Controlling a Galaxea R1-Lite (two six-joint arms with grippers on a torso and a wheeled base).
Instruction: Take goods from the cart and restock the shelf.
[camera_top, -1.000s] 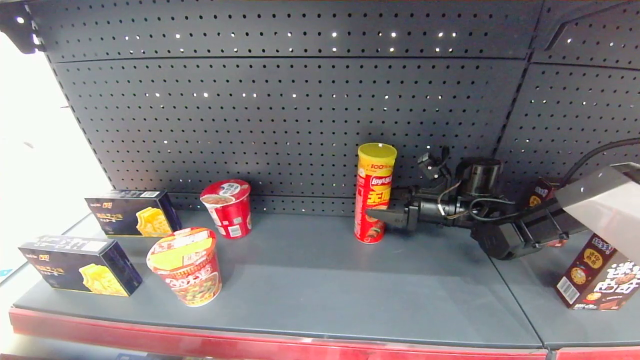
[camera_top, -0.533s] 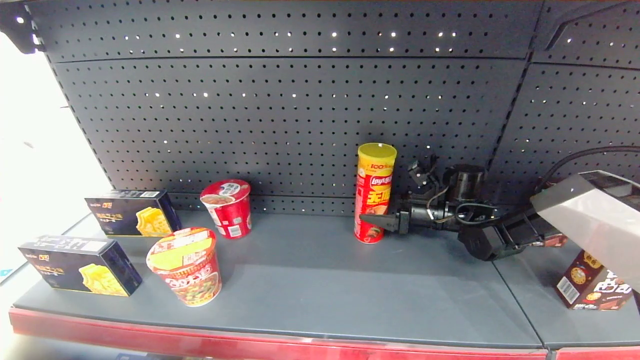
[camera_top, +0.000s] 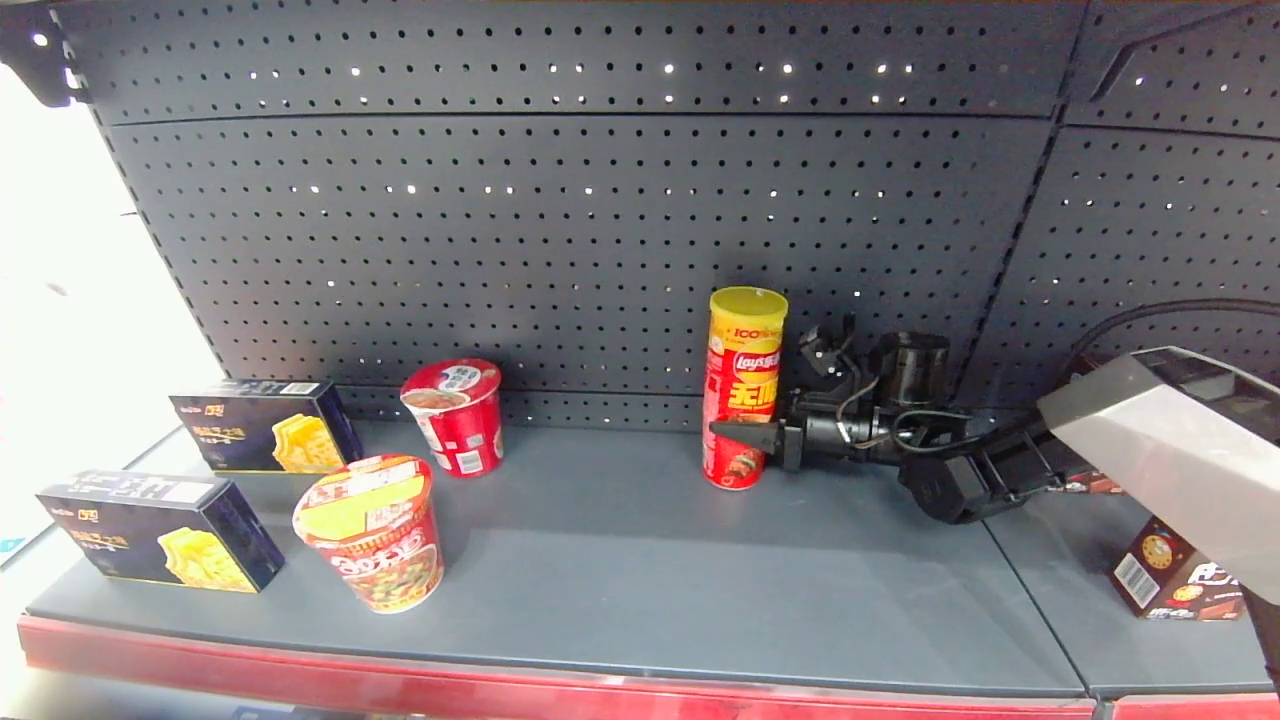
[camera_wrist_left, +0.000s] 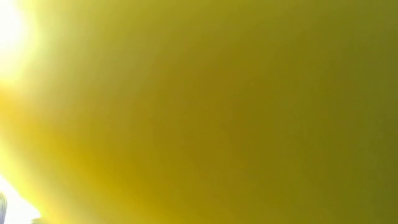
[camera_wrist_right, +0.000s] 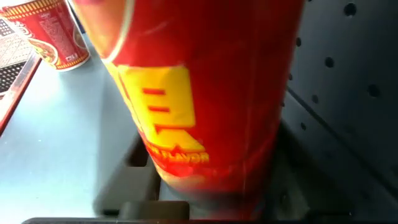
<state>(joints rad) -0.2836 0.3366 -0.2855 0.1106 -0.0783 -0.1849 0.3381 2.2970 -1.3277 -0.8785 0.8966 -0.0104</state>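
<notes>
A tall chips can (camera_top: 742, 390) with a yellow lid and a red-and-yellow body stands upright on the dark grey shelf (camera_top: 640, 570), close to the pegboard back wall. My right gripper (camera_top: 737, 428) comes in from the right at the can's lower half, shut on it, with one finger (camera_top: 735, 433) across its front and the other hidden behind it. In the right wrist view the can (camera_wrist_right: 205, 93) sits very close between the fingers.
Two red noodle cups (camera_top: 375, 530) (camera_top: 455, 415) and two dark boxes (camera_top: 165, 530) (camera_top: 265, 425) stand on the shelf's left part. A brown snack box (camera_top: 1170, 580) stands at the far right behind my arm. Bare shelf lies between the cups and the can.
My right gripper and the chips can have shifted a little to the left along the shelf. The arm has stretched farther in, covering more of the brown box.
</notes>
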